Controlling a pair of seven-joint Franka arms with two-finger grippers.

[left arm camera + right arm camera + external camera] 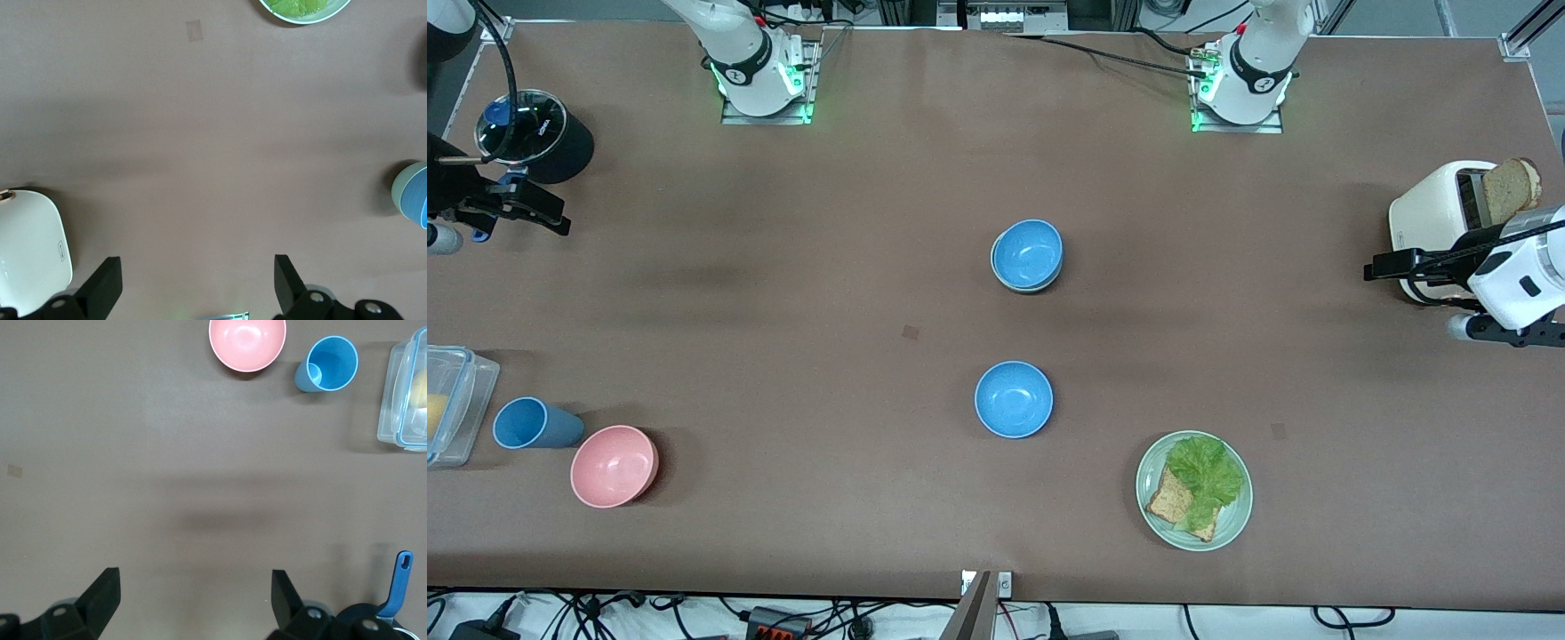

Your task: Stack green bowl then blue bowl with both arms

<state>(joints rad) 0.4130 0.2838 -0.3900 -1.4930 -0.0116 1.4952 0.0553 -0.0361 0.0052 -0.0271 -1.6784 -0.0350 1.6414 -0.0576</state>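
A blue bowl sits nested in the pale green bowl at mid-table; the pair also shows at the edge of the left wrist view, green outside and blue inside. A second blue bowl stands alone, nearer the front camera. My left gripper is open and empty, in the air beside the toaster at the left arm's end; its wrist view shows bare table between the fingers. My right gripper is open and empty at the right arm's end, over bare table.
A white toaster holds a bread slice. A green plate carries lettuce and bread near the front edge. A pink bowl, a blue cup and a clear container stand at the right arm's end, with a black pot by the right gripper.
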